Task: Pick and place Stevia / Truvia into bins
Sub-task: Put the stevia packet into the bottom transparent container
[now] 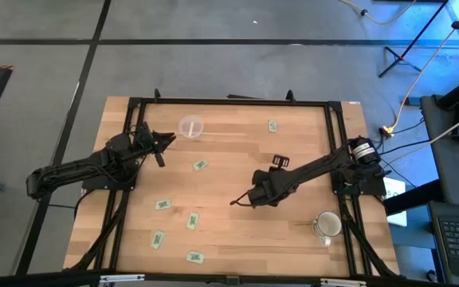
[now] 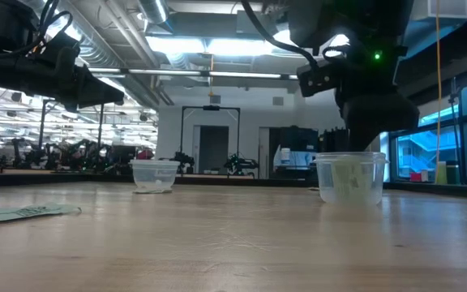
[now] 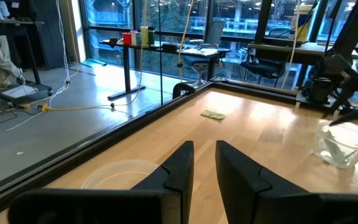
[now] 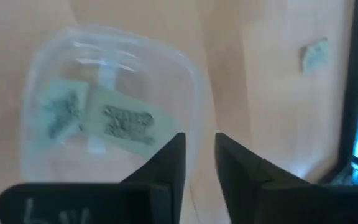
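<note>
Several light green Stevia packets lie flat on the wooden table, among them one (image 1: 200, 165) in the middle and one (image 1: 272, 125) at the far side. One clear bin (image 1: 191, 126) stands at the far left, just ahead of my left gripper (image 1: 168, 140), which is open and level. The other clear bin (image 4: 104, 106) stands under my right gripper (image 4: 199, 155) and holds two packets (image 4: 126, 122). My right gripper slants down over this bin's rim, open by a narrow gap, with nothing between its fingers. In the high view it hides this bin.
A whitish mug (image 1: 327, 225) stands near the right front corner. The small black piece right of centre is part of my right arm. More packets (image 1: 192, 221) are scattered over the near left part of the table. A black frame (image 1: 229, 101) edges the table.
</note>
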Tool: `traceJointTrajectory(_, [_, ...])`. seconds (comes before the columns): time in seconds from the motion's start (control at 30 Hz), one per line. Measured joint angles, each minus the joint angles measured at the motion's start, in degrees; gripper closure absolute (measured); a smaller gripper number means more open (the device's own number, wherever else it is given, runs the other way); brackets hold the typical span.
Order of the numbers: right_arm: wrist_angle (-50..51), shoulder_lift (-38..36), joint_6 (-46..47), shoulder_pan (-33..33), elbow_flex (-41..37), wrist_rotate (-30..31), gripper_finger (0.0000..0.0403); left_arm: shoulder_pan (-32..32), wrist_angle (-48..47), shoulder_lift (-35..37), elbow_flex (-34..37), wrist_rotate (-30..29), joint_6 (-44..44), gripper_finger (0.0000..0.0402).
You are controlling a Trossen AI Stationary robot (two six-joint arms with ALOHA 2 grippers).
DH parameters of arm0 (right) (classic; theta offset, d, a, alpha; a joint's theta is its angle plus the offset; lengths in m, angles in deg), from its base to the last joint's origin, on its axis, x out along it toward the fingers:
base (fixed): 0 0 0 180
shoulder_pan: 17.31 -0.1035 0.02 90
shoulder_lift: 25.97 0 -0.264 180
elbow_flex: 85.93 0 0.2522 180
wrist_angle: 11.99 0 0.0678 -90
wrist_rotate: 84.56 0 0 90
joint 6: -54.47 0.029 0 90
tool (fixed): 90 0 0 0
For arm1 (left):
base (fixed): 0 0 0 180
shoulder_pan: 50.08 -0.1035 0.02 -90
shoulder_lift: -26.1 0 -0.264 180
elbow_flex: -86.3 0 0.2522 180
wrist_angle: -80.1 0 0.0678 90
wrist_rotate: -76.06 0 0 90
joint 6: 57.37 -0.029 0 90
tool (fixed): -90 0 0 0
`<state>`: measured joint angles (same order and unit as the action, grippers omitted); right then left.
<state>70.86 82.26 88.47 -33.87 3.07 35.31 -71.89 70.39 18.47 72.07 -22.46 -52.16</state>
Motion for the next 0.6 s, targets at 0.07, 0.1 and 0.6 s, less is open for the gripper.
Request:
traceJointTrajectory(0.07, [4.7,0.0,0.0,0.6,2.1,0.1,0.0307,0.0,0.0,0.0,0.0,0.0,0.0,0.0339])
traceJointTrajectory(0.1, [6.9,0.0,0.0,1.0,3.2,0.4,0.0306,0.0,0.0,0.0,0.0,0.0,0.0,0.0339])
traceJointTrajectory(0.6, [7.0,-11.7,-15.3,14.4,11.2,-0.5,0.0305,0.0,0.0,0.0,0.0,0.0,0.0,0.0339])
